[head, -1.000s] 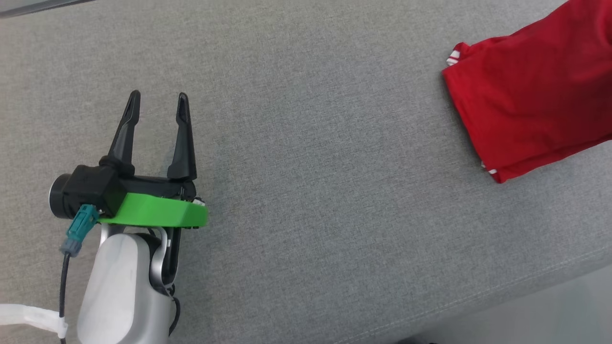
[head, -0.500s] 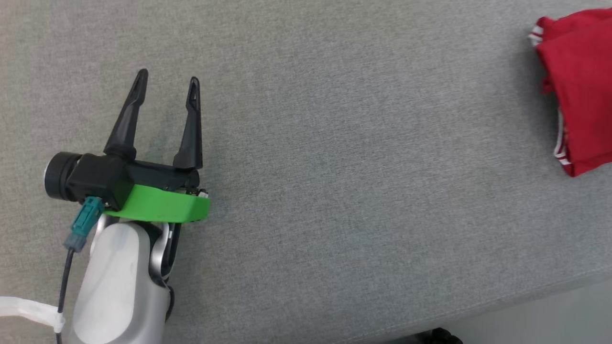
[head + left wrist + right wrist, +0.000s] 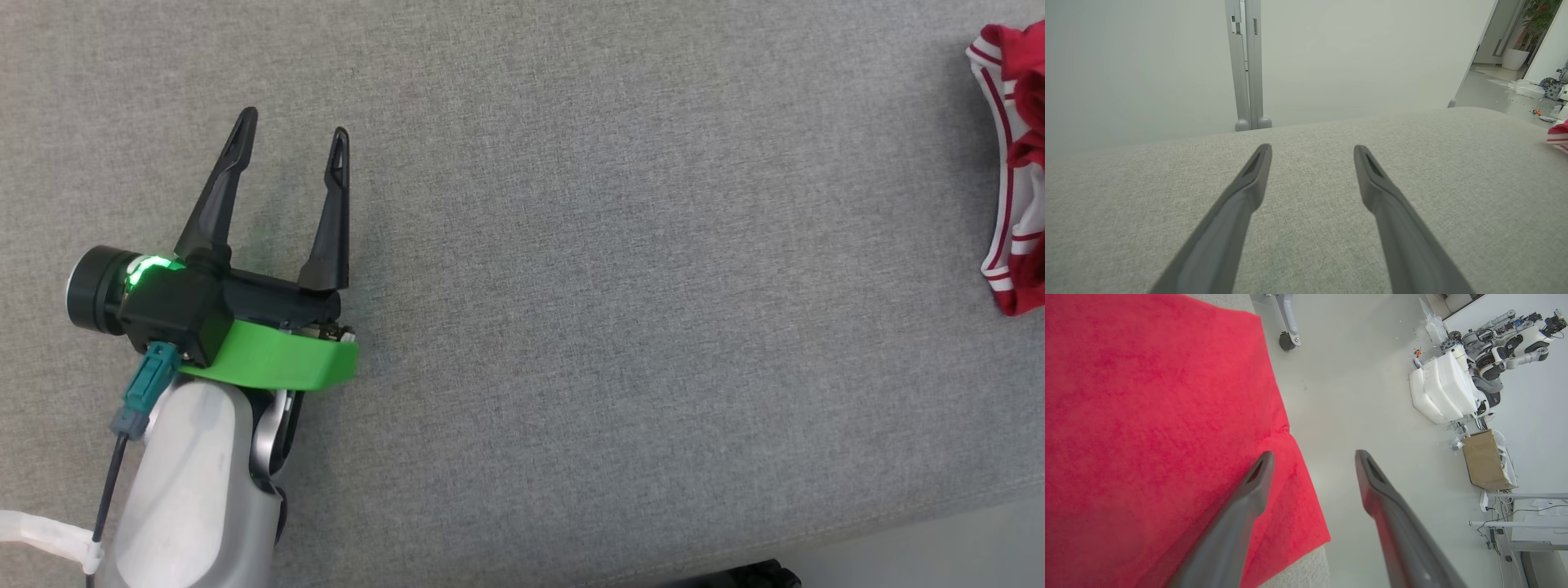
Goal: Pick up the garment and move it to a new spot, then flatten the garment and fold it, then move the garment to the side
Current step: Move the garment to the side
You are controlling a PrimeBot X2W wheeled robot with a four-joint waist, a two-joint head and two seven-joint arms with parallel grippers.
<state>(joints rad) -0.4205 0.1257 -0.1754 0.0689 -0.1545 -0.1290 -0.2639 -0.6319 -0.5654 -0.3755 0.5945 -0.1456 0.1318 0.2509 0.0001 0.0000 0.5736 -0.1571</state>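
Observation:
The red garment (image 3: 1020, 188), trimmed with white stripes, lies bunched at the far right edge of the head view on the grey cushion (image 3: 571, 286). In the right wrist view it spreads as a broad red sheet (image 3: 1147, 428) over the cushion's end. My right gripper (image 3: 1314, 457) hangs open just above it, one finger over the cloth, the other over the floor, nothing between them. My left gripper (image 3: 294, 135) stands open and empty over the cushion at the left, far from the garment. A sliver of the garment (image 3: 1559, 135) peeks in at the right of the left wrist view.
The cushion's front edge (image 3: 857, 535) runs along the lower right, with pale floor beyond. Past the cushion's end stand a caster leg (image 3: 1289, 337), white foam pads (image 3: 1443, 392), a cardboard box (image 3: 1486, 459) and another robot (image 3: 1506, 339). A grey post (image 3: 1247, 65) rises behind the cushion.
The garment sits further right in the head view. The garment changed from a hanging smooth sheet to a bunched pile lying on the cushion.

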